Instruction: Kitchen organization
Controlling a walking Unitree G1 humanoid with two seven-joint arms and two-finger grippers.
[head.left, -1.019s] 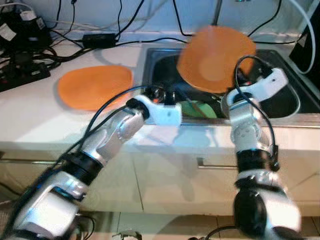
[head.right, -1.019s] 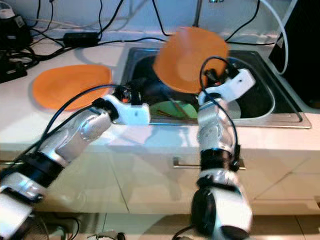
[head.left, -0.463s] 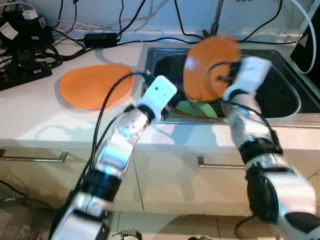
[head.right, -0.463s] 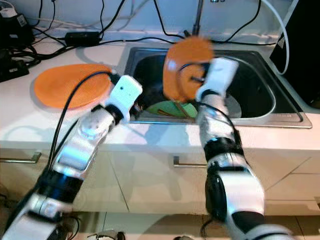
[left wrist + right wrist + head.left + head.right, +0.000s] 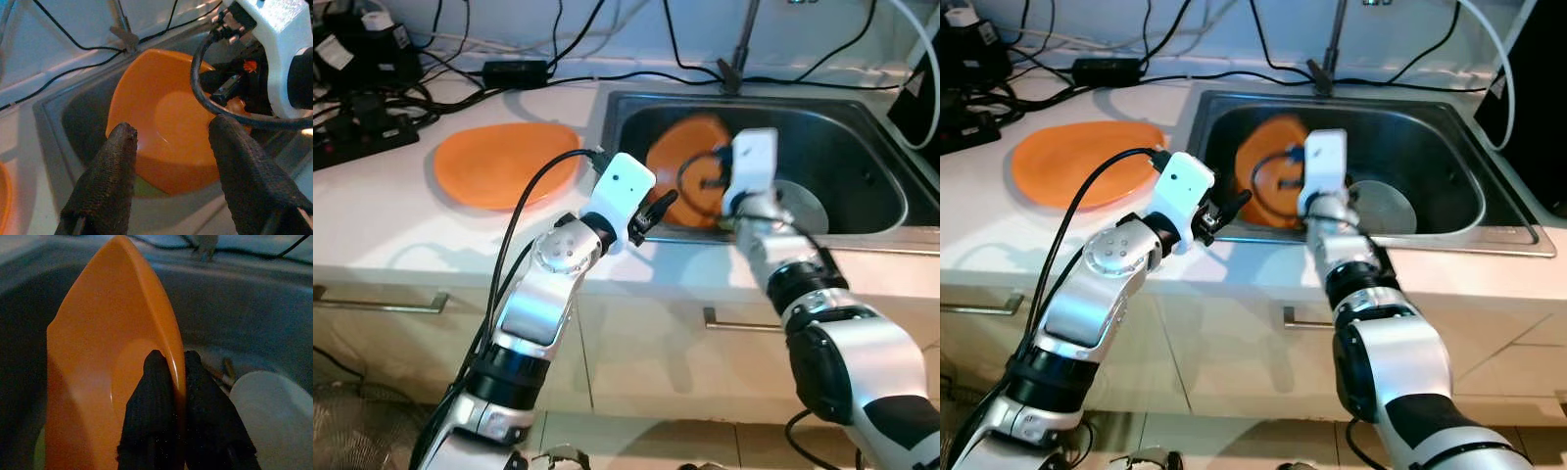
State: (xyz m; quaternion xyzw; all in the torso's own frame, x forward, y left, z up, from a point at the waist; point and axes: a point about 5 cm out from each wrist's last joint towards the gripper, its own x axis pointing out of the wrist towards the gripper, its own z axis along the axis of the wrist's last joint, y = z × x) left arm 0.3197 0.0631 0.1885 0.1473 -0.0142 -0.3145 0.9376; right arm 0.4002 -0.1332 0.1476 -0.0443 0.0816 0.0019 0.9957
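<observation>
Orange plate is sitting mid-frame inside the sink, and I'm pinching its rim with the right gripper. Left gripper is hovering spread and empty. Second plate is already resting on the counter, upper left.

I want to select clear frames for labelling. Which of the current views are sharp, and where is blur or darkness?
Left eye view: mostly sharp, the orange plate in the sink slightly smeared. Right wrist view: dim and soft, the right gripper pinching the plate's rim. Left wrist view: bright, open left gripper fingers blurred from closeness.
</observation>
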